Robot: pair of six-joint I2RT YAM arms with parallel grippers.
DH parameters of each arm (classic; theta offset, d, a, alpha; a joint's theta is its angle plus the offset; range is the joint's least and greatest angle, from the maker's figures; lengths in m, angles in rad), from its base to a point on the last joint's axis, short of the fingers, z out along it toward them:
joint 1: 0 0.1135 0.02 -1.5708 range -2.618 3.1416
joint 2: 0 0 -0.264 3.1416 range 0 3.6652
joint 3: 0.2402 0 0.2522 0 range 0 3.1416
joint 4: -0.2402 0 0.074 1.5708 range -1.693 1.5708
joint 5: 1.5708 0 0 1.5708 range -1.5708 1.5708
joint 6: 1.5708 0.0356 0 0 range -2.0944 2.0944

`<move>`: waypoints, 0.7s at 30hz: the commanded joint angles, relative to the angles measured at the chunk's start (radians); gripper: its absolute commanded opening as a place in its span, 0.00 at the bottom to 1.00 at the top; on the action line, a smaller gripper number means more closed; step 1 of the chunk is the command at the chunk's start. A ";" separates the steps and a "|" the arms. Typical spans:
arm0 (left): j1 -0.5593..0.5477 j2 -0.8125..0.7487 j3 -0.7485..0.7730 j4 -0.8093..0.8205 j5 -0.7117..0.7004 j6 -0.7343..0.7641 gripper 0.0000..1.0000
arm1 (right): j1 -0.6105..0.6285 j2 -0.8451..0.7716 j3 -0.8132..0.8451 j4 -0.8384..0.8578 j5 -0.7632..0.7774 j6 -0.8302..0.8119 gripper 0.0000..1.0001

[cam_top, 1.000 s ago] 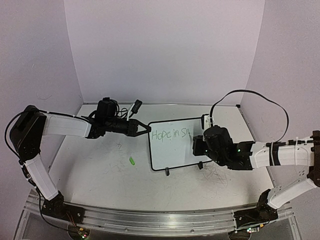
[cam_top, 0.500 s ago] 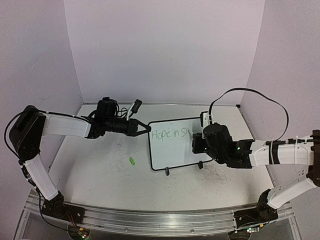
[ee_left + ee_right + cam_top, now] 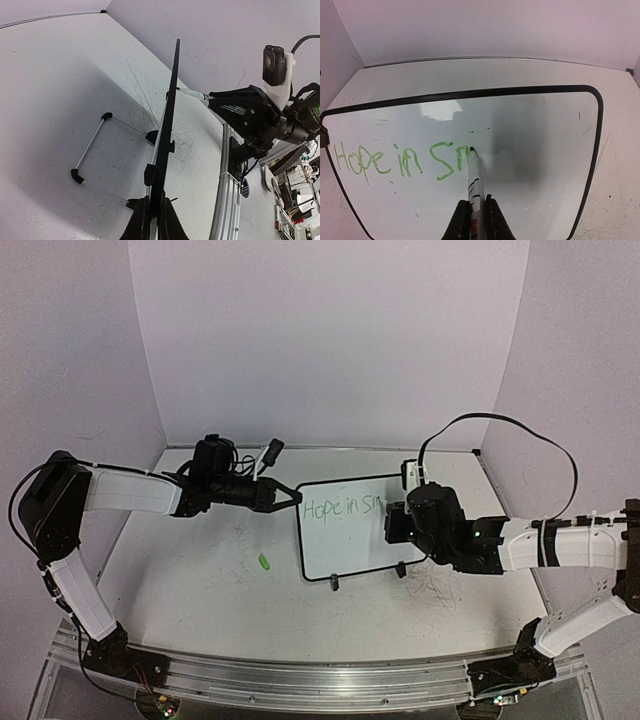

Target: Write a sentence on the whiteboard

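The whiteboard (image 3: pixel 345 540) stands tilted on its two small black feet at mid table, its face showing in the right wrist view as whiteboard (image 3: pixel 530 130). Green lettering, the sentence (image 3: pixel 395 160), reads "Hope in Sm" with the last letter partly drawn; in the top view the sentence (image 3: pixel 343 507) runs along the board's upper part. My right gripper (image 3: pixel 476 212) is shut on a white marker (image 3: pixel 475 182) whose tip touches the board at the last letter. My left gripper (image 3: pixel 152 220) is shut on the whiteboard's black edge (image 3: pixel 167 120), seen edge-on. From above, the left gripper (image 3: pixel 292 497) sits at the board's top left corner.
A small green marker cap (image 3: pixel 264 561) lies on the table left of the board. The table surface carries faint old scribbles (image 3: pixel 430 590). Purple walls enclose the back and both sides. The board's wire stand (image 3: pixel 92 150) rests on the table behind it.
The right gripper has shifted slightly up and right along the board, and the green lettering has grown from "S" plus a stroke to a partial "m". The left arm holds still.
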State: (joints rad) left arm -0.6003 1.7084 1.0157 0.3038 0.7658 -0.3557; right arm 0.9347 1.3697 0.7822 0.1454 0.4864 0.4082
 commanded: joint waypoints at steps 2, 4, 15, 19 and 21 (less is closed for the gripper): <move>0.007 -0.055 -0.003 0.027 0.004 0.009 0.00 | -0.012 -0.007 0.024 0.005 0.040 0.016 0.00; 0.007 -0.056 -0.004 0.027 0.004 0.009 0.00 | -0.011 -0.013 0.016 -0.004 0.040 0.024 0.00; 0.007 -0.054 -0.004 0.027 0.003 0.009 0.00 | -0.012 -0.031 -0.015 -0.030 0.015 0.059 0.00; 0.007 -0.052 -0.003 0.027 0.005 0.008 0.00 | -0.011 -0.031 -0.027 -0.035 0.001 0.072 0.00; 0.007 -0.051 -0.002 0.027 0.005 0.008 0.00 | -0.012 -0.033 -0.035 -0.036 -0.006 0.080 0.00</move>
State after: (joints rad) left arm -0.6006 1.7084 1.0157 0.3038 0.7662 -0.3557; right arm 0.9318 1.3577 0.7673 0.1347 0.4851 0.4607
